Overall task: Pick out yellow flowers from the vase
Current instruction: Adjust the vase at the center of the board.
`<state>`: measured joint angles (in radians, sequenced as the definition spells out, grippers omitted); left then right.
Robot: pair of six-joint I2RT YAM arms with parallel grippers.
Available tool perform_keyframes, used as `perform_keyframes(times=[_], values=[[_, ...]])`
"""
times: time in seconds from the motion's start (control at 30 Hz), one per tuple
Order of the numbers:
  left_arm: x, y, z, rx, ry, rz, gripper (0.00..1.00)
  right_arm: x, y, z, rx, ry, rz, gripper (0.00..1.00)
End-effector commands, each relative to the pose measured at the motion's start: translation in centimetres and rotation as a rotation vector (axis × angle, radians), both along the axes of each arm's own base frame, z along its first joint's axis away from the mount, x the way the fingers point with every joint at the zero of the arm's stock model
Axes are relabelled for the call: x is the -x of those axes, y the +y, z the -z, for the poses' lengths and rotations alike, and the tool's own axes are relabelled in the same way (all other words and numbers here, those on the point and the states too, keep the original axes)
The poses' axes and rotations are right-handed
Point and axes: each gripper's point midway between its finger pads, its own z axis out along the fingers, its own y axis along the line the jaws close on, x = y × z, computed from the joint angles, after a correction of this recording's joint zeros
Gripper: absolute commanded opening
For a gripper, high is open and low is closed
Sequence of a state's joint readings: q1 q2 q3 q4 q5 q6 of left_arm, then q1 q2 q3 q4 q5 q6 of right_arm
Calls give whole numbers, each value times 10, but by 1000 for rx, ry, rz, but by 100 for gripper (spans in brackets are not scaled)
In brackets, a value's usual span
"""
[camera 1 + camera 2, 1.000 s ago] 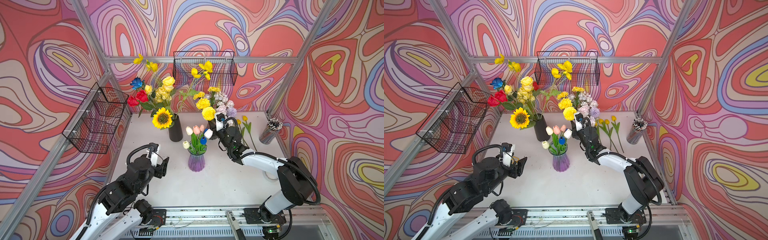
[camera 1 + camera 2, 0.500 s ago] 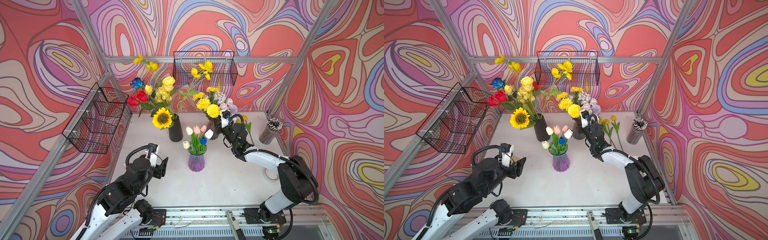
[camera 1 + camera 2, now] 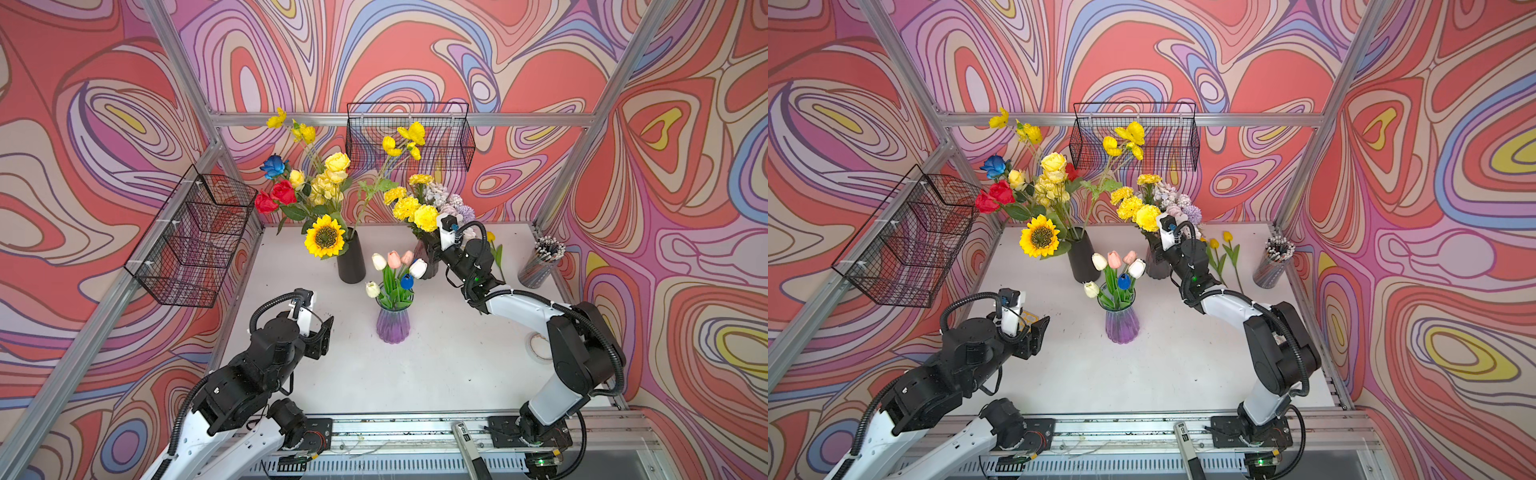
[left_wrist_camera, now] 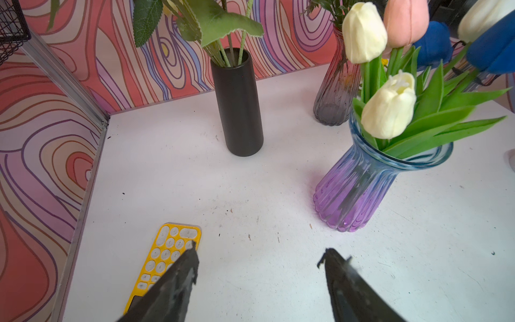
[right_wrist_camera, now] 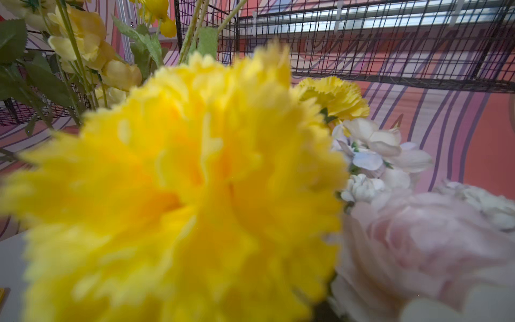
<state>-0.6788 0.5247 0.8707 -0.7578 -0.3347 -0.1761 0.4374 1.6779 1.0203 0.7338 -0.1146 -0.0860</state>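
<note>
**Top views.** The right claw (image 3: 433,249) sits at the neck of the smoky vase (image 3: 428,268), right of centre, under the yellow marigolds (image 3: 424,217). The wrist housing and the blooms cover its jaws, so I cannot tell whether they are apart or clamped. Two yellow tulips (image 3: 1220,242) lie on the desk (image 3: 1183,365) just right of that arm. The sunflower (image 3: 325,237) stands in the black vase (image 3: 351,266), centre. The left claw (image 3: 323,336) hangs at lower left, well apart from every vase.

**Left wrist view.** The left claw's jaws stand apart and empty above the desk, with a yellow keypad (image 4: 167,251) beneath one finger. The purple vase (image 4: 359,189), at right, shows no yellow bloom.

**Right wrist view.** One blurred marigold fills the frame, with pale blooms (image 5: 404,223) at lower right. No finger shows.

**Judgement.** The step in hand appears to be taking a marigold from the smoky vase. The next move calls for a firm hold low on one stem. A straight lift should then clear the neck without dragging the pale blooms or tipping the vase.
</note>
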Motion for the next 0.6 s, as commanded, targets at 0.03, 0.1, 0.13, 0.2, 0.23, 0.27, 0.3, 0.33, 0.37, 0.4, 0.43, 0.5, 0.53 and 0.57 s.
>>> perform_keyframes(times=[0.03, 0.1, 0.13, 0.2, 0.23, 0.27, 0.3, 0.33, 0.37, 0.4, 0.43, 0.5, 0.53, 0.57], values=[[1, 6, -4, -10, -10, -18, 75, -9, -7, -7, 2, -28, 51, 42], [1, 6, -4, -11, -8, -18, 75, -11, -9, -6, 3, -23, 63, 42], [1, 5, -4, -10, -9, -19, 75, -12, -10, -5, 0, -21, 67, 43], [0, 5, -3, -10, -9, -18, 75, -13, -13, -6, -6, -21, 77, 44], [0, 5, -3, -11, -9, -18, 75, -14, -15, -7, -11, -21, 80, 44], [0, 5, -3, -10, -8, -18, 75, -15, -17, -7, -13, -22, 85, 45], [1, 6, -3, -10, -10, -18, 75, -15, -18, -7, -16, -21, 86, 45], [1, 6, -4, -12, -11, -18, 75, -16, -19, -7, -17, -21, 86, 45], [1, 6, -2, -15, -8, -18, 75, -17, -20, -8, -22, -21, 82, 45], [1, 6, -3, -13, -10, -19, 75, -18, -20, -8, -26, -21, 77, 45], [1, 7, -2, -14, -9, -20, 75, -19, -21, -8, -32, -21, 63, 45], [2, 7, -3, -12, -10, -22, 75, -22, -24, -8, -59, -14, 39, 44], [2, 8, -2, -11, -9, -23, 75, -24, -26, -8, -76, -9, 25, 43], [3, 9, -2, -10, -9, -25, 75, -25, -30, -9, -96, -7, 14, 42]])
